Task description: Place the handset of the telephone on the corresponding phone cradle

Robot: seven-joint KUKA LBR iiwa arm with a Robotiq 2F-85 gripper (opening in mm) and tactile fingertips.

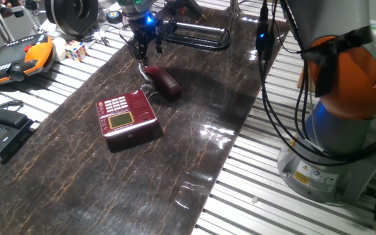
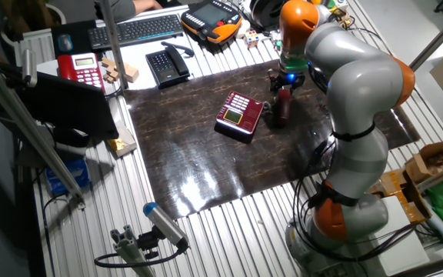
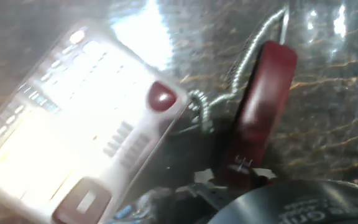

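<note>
Handset [image 1: 162,81] of dark red plastic lies flat on the dark marbled mat [image 1: 194,150], off the telephone [image 1: 126,116] and just beside its far corner, angled away from the base. Its thin coiled cord [image 3: 229,87] runs from the base across the short gap to it; the hand view shows the coils bunched between the two. The phone cradle [image 1: 145,108] along the side of the red base nearest the handset holds nothing. Pale keys and the yellowish display [image 1: 119,121] face up.

Above the handset hangs the gripper [image 1: 143,48], a blue light glowing on the hand. Its dark fingers point down at the mat and stand apart. They do not appear to hold the handset.

Around the red phone the mat is bare on the near side and towards the robot base [image 1: 344,130], giving open room there. The mat's left edge meets the slatted metal table [image 1: 38,98]. Beyond that edge, well apart from the red phone, sit a black desk phone [image 2: 168,66], an orange-and-black pendant [image 1: 15,57] and a colour cube [image 1: 76,49]. A black wire frame [image 1: 198,36] lies at the mat's far end, near the gripper.
</note>
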